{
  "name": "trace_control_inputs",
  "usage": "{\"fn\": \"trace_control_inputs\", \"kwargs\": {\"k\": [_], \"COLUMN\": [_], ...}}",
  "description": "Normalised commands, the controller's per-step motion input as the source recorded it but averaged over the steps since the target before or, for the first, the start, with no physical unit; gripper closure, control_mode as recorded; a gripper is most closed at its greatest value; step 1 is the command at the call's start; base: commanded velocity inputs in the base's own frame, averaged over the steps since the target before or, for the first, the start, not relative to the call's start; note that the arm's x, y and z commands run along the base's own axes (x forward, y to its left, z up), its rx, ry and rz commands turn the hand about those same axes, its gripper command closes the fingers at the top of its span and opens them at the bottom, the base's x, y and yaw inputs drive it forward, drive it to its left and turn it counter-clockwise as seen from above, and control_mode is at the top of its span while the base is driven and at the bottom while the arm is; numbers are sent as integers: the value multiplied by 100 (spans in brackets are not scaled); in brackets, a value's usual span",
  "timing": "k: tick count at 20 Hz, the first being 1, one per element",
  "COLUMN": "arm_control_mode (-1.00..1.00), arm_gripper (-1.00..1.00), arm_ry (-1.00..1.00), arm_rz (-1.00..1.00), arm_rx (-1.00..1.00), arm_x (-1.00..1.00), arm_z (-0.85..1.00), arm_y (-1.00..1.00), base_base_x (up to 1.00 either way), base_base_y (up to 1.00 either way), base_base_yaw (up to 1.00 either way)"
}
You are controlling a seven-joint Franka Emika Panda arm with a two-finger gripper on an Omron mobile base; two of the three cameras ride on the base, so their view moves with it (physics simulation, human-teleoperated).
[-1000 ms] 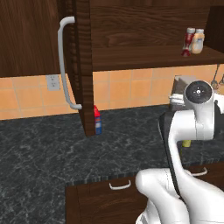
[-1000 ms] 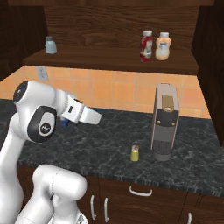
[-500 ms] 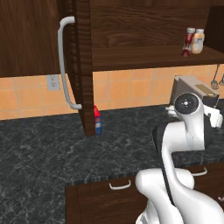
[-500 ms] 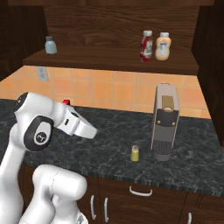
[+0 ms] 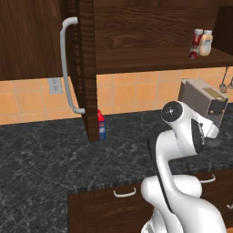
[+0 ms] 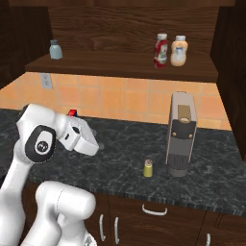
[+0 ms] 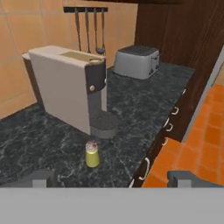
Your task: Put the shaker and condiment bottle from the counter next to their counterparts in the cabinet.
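So the shaker (image 7: pixel 92 154) is sitting upright on the counter (image 6: pixel 120 163), just beside the round base of the coffee machine (image 7: pixel 70 92), at about 7 o'clock from it in the hand view. From the gripper (image 7: pixel 113 178) the shaker is dead ahead, just a hair toward 11 o'clock, and below the line the camera looks along, so my guess is the next move is a straight reach forward and down. Its long axis stands vertical, so a side-on pinch around the body looks like the way to go, keeping clear of the machine behind it. The fingertips (image 7: pixel 37 178) are spread wide at the bottom corners of the hand view with nothing between them. In the right base view the shaker (image 6: pixel 149 168) is well apart from the arm's forearm, off at roughly 3 o'clock. The condiment bottle (image 6: pixel 161 50) is still on the counter, so that half isn't done. There's also a toaster (image 7: pixel 136 61) farther back at 1 o'clock, not in the way.
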Motion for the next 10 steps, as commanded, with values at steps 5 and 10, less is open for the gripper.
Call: {"fn": "trace_control_inputs", "kwargs": {"k": [5,10], "arm_control_mode": [-100,-100], "arm_gripper": [-100,-100], "arm_ry": [-30,-31], "arm_rz": [-7,-9], "arm_rx": [-9,-4], "arm_x": [0,7], "arm_z": [-85,-81], "arm_y": [-10,-29], "base_base_x": [0,0], "base_base_y": [0,0], "base_base_yaw": [0,0]}}
